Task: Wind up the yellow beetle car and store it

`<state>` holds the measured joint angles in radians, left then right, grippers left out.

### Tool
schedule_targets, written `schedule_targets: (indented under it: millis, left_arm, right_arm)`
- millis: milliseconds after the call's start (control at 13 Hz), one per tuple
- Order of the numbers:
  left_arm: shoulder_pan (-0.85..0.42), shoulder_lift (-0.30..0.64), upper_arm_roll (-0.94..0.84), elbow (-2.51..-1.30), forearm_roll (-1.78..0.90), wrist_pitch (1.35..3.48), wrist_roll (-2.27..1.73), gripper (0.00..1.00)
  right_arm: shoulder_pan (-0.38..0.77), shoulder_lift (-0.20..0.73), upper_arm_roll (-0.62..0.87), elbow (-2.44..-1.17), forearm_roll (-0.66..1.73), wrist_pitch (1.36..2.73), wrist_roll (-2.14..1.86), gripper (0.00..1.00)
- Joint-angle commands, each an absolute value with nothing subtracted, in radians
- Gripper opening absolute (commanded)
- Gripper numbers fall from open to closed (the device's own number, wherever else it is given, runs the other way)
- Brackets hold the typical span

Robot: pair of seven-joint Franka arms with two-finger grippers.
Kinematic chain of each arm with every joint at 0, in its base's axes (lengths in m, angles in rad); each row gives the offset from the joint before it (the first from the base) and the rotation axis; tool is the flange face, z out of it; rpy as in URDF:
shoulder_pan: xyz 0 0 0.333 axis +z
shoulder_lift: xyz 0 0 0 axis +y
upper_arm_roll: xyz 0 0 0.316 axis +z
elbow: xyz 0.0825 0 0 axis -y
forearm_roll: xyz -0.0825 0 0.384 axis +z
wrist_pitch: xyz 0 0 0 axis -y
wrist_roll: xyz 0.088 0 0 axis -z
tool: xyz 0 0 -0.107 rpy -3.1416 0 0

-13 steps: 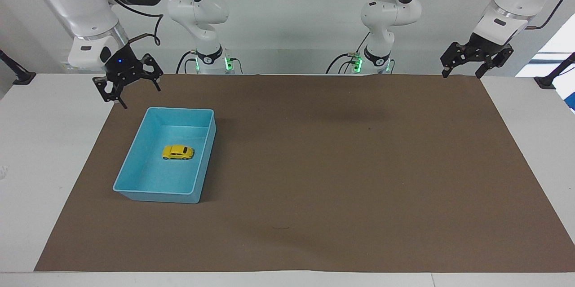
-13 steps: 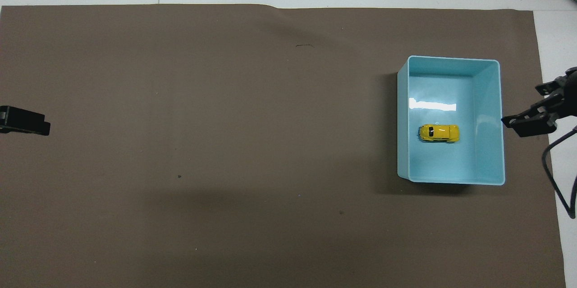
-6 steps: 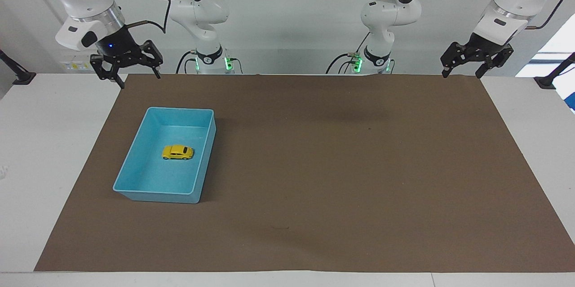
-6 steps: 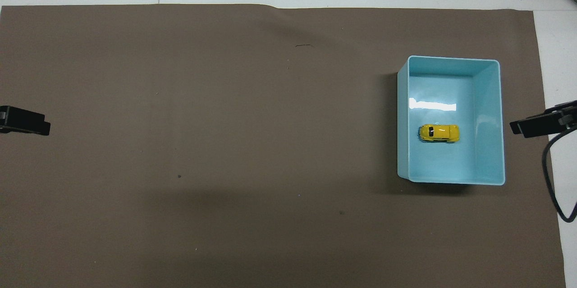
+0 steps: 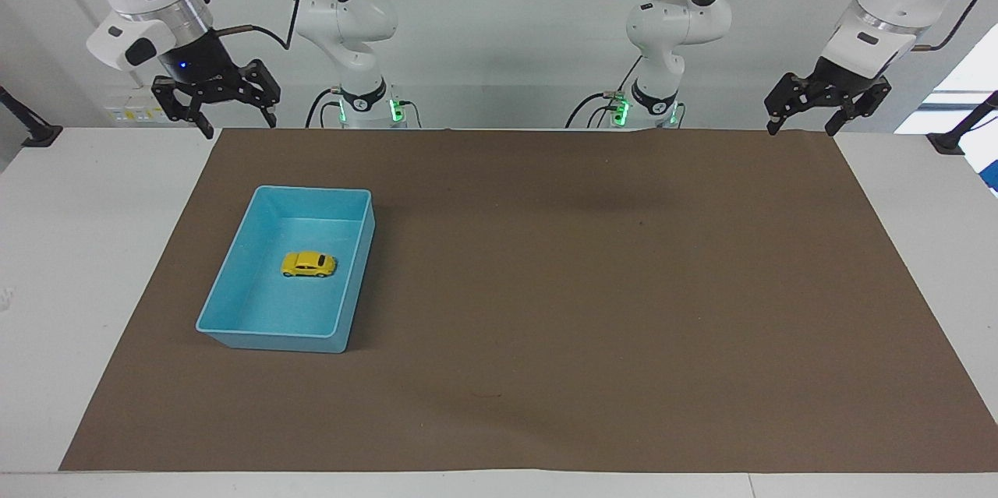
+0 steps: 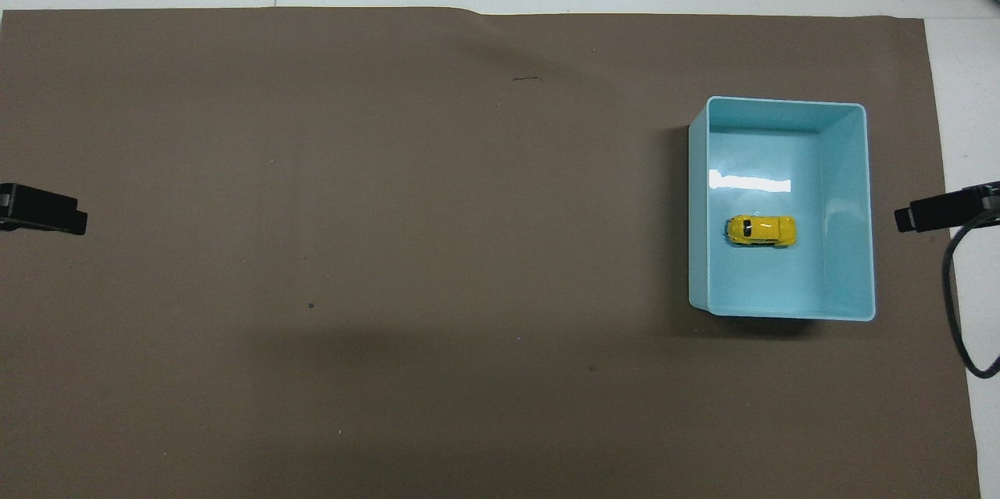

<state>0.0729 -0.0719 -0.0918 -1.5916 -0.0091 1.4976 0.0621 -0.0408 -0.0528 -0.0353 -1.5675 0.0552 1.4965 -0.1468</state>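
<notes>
The right hand, released and empty, has risen away from the light-blue bin toward its corner. The yellow beetle car sits inside the bin: storing looks finished. The left hand waits, released.

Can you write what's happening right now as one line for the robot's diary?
toy car: inside blue bin | right gripper: raised, jaws open, empty | left gripper: waiting, open, empty | stage: car stored

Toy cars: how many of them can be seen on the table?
1. The yellow beetle car sits on its wheels in the light-blue bin, toward the right arm's end of the table. Nothing appears hidden.
</notes>
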Motion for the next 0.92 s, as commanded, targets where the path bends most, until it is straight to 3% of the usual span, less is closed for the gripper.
schedule_targets:
  millis: [0, 846]
  left_arm:
    - [0.095, -0.089, -0.103, -1.605, -0.021, 1.503, 0.074, 1.00]
    - [0.095, -0.089, -0.103, -1.605, -0.021, 1.503, 0.074, 1.00]
  right_arm:
    - [-0.031, -0.058, -0.043, -1.548, 0.049, 1.463, -0.049, 1.00]
    - [-0.040, -0.061, -0.041, -1.555, 0.025, 1.503, -0.044, 1.00]
